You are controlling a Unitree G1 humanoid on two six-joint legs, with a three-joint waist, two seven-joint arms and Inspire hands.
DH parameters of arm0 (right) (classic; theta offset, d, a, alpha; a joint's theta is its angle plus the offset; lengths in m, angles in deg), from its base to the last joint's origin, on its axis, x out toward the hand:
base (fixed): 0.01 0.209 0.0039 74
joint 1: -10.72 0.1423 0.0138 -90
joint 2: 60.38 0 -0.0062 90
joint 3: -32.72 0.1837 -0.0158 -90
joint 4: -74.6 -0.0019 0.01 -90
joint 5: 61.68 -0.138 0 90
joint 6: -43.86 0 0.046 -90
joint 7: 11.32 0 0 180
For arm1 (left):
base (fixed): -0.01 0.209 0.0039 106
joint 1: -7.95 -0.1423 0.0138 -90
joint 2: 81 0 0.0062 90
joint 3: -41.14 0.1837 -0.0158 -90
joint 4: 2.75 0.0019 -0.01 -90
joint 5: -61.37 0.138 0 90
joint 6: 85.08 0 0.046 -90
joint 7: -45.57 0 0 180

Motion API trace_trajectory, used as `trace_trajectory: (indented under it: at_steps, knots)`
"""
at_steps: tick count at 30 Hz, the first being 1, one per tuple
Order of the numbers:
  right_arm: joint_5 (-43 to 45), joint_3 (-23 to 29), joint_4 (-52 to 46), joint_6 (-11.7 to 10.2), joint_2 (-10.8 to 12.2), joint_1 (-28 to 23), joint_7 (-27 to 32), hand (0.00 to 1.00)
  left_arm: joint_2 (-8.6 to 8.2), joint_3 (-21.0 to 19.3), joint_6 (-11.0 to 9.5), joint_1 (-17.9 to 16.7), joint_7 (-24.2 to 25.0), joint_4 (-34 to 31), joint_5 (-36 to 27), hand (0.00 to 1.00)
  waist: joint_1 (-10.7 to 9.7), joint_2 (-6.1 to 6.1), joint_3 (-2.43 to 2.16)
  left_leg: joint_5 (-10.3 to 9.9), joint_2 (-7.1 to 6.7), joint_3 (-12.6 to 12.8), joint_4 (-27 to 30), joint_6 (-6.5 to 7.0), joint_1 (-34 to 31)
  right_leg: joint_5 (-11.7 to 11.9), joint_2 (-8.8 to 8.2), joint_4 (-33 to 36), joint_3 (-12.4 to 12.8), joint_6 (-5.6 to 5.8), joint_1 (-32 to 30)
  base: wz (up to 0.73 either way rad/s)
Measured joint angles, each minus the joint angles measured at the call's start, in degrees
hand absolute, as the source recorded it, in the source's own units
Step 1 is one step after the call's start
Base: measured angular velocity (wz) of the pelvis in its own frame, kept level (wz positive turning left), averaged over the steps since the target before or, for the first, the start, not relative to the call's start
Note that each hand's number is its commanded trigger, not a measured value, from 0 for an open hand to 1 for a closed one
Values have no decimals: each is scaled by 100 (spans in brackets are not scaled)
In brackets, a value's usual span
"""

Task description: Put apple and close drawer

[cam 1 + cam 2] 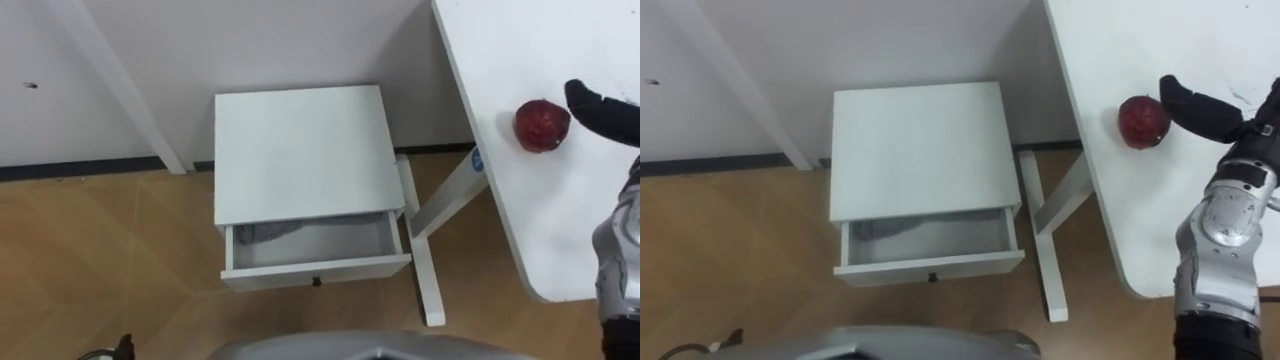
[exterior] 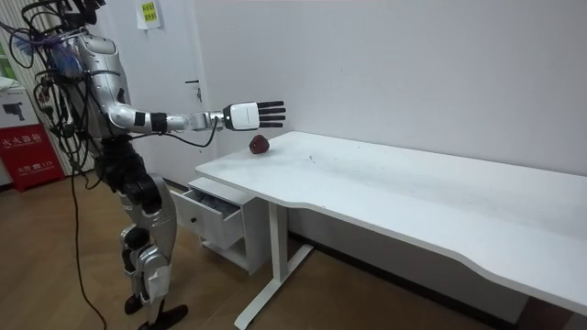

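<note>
Right hand (image 1: 1205,110): you had it out over the desk (image 1: 1140,200), fingers straight, grasping nothing | apple (image 1: 1142,121): lay on the desk just off the fingertips, contact not clear | drawer (image 1: 925,242): stood open, well apart, below and left of the hand.

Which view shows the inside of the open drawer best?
The left eye view: it looks down into the drawer, near the picture's middle. The right eye view shows almost the same. In the room view its side shows, the inside mostly hidden.
</note>
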Motion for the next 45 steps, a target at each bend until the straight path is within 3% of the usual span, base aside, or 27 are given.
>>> trace_trajectory:
  at_steps: [9, 13, 19, 24, 35, 43, 44, 45]
  knots:
    - [244, -37, 353, 116, -106, 62, -297, 0, 17, 84, 23, -17, 8, -37, 179, 0, 12, -40, 26, 0, -3, -43, 67, 0, -2, 6, -38, 1, -86, -4, 72, 2]
    - [236, -209, 627, 117, -317, 84, -438, 0, 37, 168, 33, 2, 10, -35, 174, 0, 48, -27, 37, 1, 0, -75, 74, 3, -20, 10, -51, 0, -136, 0, 65, 4]
    - [233, -212, 932, 117, -360, 208, -531, 0, 40, 180, 37, 57, 10, -10, 173, 0, 141, -19, 42, 1, -15, -94, 72, 3, -71, 9, -50, -13, -156, 0, 41, 1]
    - [190, -511, 1445, 116, -417, 339, -762, 0, 78, 378, 62, 79, 27, -11, 180, 0, 141, -34, 47, 1, -31, -159, 78, 4, -97, 10, -55, -15, -217, 0, 34, 6]
    - [183, -635, 1890, 103, -422, 480, -1203, 0, 92, 357, 60, 79, 146, -6, 394, 0, 164, -35, 45, 17, -20, -189, 84, 26, -87, 9, -78, -15, -268, 1, 67, 1]
    - [165, -635, 2328, -24, -548, 627, -1359, 0, 133, 261, 56, 111, 149, 143, 403, 0, 178, -62, 49, 19, -13, -218, 141, 28, -63, 9, -82, -14, -294, 1, 97, 1]
    - [166, -636, 2388, -28, -562, 642, -1372, 62, 162, 261, 56, 110, 152, 152, 403, 0, 202, -72, 58, 19, -14, -218, 129, 27, -32, 9, -81, -25, -289, 1, 128, 0]
    - [168, -636, 2445, -32, -567, 666, -1378, 100, 178, 261, 56, 112, 153, 171, 403, 0, 219, -78, 60, 19, -16, -219, 127, 27, -18, 8, -81, -32, -288, 2, 143, 0]
